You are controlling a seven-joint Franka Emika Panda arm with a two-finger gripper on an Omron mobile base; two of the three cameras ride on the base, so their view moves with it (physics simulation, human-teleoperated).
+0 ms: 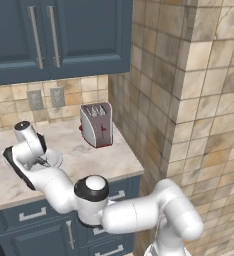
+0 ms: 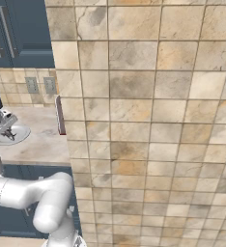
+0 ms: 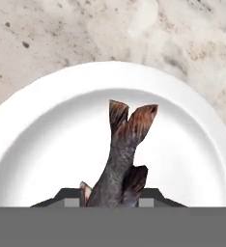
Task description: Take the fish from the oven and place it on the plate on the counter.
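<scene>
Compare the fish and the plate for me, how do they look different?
The fish is dark grey with a brownish forked tail; the plate is plain white. The fish is slender and far smaller; the plate is round and wide. The fish is clamped in the gripper, tail pointing away from it; the plate lies flat on the counter. The fish hangs over the plate.

You are looking at a dark grey fish [image 3: 120, 164] with a rust-brown tail, showing against a plain white plate [image 3: 47, 140] on a beige marbled counter [image 1: 96, 160]. A silver toaster [image 1: 96, 124] with red trim is standing below navy cabinets [image 1: 59, 37], beside mottled tan wall tiles [image 2: 148, 120].
</scene>
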